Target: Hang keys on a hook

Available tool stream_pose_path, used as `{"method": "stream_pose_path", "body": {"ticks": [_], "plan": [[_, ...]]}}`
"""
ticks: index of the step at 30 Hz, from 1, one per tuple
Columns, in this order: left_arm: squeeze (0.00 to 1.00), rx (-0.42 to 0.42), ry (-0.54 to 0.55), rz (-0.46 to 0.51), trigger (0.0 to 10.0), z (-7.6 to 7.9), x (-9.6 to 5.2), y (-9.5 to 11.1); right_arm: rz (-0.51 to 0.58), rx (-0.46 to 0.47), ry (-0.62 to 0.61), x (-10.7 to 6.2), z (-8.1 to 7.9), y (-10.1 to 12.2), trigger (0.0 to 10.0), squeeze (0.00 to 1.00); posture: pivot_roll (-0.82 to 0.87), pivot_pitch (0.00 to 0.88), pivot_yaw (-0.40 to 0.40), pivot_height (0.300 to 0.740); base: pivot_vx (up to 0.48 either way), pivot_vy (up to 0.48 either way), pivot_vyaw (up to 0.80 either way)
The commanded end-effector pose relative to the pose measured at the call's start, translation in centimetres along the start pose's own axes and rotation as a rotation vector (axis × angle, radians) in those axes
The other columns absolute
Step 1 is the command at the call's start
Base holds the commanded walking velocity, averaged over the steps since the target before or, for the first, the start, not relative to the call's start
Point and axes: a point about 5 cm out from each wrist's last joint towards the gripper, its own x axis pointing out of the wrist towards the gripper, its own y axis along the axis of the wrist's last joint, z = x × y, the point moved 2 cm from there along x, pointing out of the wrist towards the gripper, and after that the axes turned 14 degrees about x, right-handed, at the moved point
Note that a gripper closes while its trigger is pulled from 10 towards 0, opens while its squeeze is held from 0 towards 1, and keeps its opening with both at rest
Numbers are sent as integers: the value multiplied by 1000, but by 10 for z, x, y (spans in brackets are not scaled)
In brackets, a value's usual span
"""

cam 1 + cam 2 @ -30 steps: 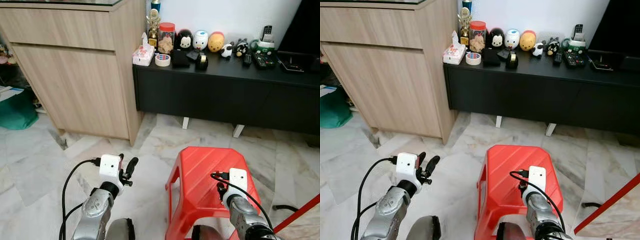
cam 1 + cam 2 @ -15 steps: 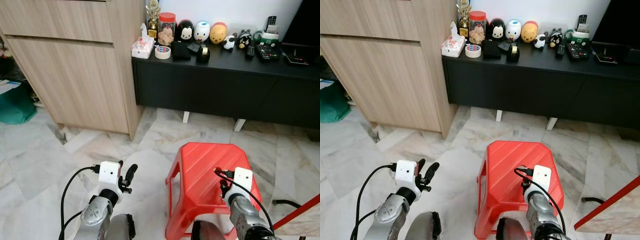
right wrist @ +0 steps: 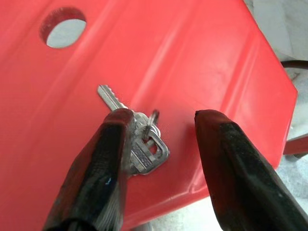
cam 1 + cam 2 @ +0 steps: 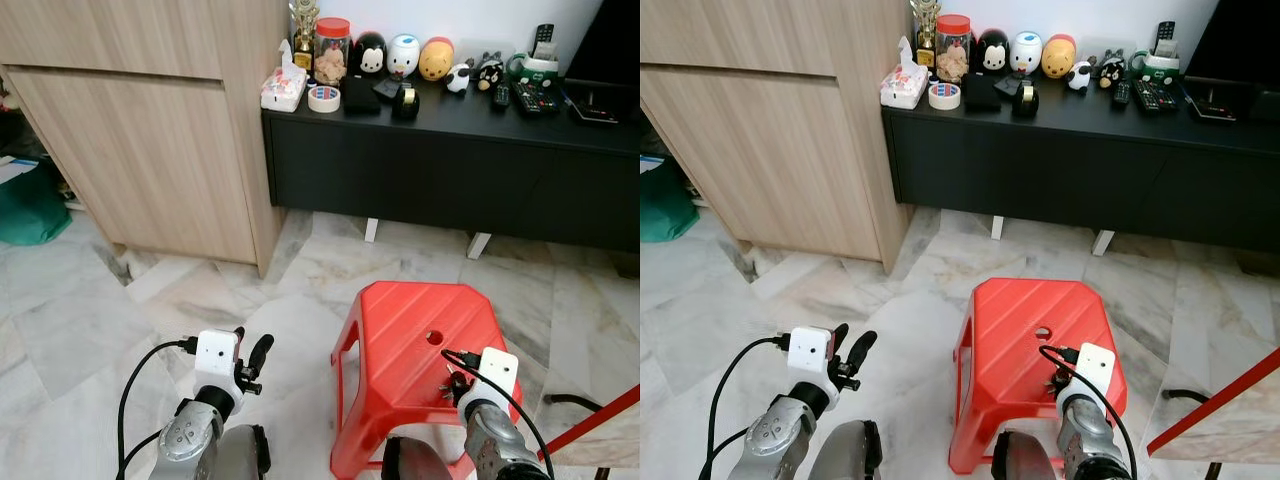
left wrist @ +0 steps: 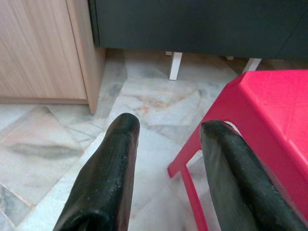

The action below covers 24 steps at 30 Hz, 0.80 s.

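A small bunch of silver keys (image 3: 144,142) lies flat on the top of a red plastic stool (image 4: 400,330), near its front right corner. My right gripper (image 3: 163,120) hovers just above it, open. One finger (image 3: 103,163) is over the bunch and the other finger (image 3: 231,163) stands well clear. In the left eye view the right wrist (image 4: 497,372) sits over the stool's near right corner. My left gripper (image 4: 250,350) is open above the marble floor, left of the stool, holding nothing.
A low black console (image 4: 450,160) carries toys, a jar, tape and remotes along the back wall. A wooden cabinet (image 4: 150,130) stands at the left, with a green bag (image 4: 30,215) beside it. A red bar (image 4: 600,425) crosses the lower right corner.
The head camera has shifted, so the whole scene sits a little differently. My right gripper has drawn back toward the stool's near edge, uncovering the round hole in its top.
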Motion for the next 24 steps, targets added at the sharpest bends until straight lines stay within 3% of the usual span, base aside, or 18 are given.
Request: {"method": "stream_pose_path", "body": {"ticks": [1,4,5,7,8,24], "plan": [[0,17,-9,-2,10000,1,-1,2,-19,15,-14,-1,4,-4,10000,0,27,98,-49,606,0,0,0],[0,19,-8,-3,10000,1,-1,2,-22,16,-12,-1,3,-5,10000,0,28,99,-48,606,0,0,0],[0,20,-8,-4,10000,1,-2,2,-22,17,-15,-1,3,-5,8235,0,28,99,-48,606,0,0,0],[0,21,-8,-4,10000,0,-2,2,-23,19,-18,-1,3,-5,1961,0,28,101,-47,606,0,0,0],[0,21,-8,-5,10000,0,-2,2,-22,20,-18,-1,2,-5,0,0,28,101,-47,606,0,0,0],[0,28,-14,-14,10000,1,-2,1,-31,26,-2,-1,-1,-7,0,0,31,105,-45,606,0,0,0]]}}
